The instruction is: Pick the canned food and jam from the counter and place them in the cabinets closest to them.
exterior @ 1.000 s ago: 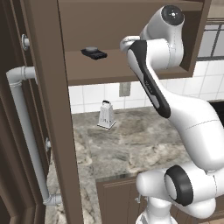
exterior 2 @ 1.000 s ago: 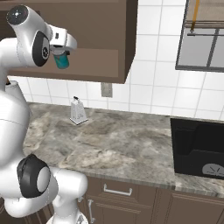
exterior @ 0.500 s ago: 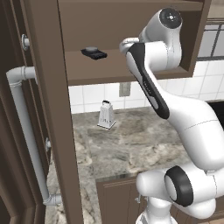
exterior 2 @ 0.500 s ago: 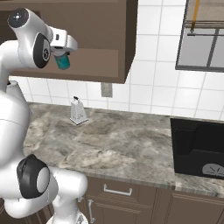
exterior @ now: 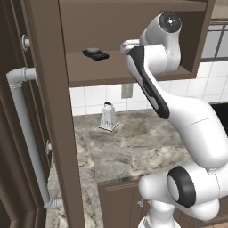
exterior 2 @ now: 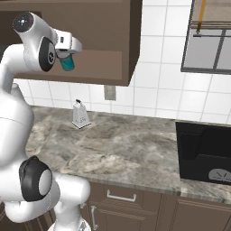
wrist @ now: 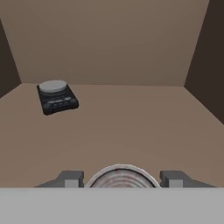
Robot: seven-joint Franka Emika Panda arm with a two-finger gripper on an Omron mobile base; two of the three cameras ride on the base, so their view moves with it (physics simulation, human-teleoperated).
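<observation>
Canned food (exterior 2: 68,63) — teal-blue can, silvery top, grasped in the jaws of the gripper (wrist: 121,178), held at the open front of the wall cabinet (exterior 2: 131,49), above its shelf (wrist: 131,127).
Kitchen scale (wrist: 57,97) — small, dark, on the shelf, left rear.
Metal grater (exterior: 107,117) — upright on the counter (exterior 2: 131,153), near the tiled wall.

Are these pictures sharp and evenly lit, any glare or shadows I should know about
Hand view: soft, slightly blurred, cabinet interior flat-lit, no glare, can cropped at bottom. Left base view: sharp, faint shade beside grater. Right base view: crisp, even light, none blown out.
</observation>
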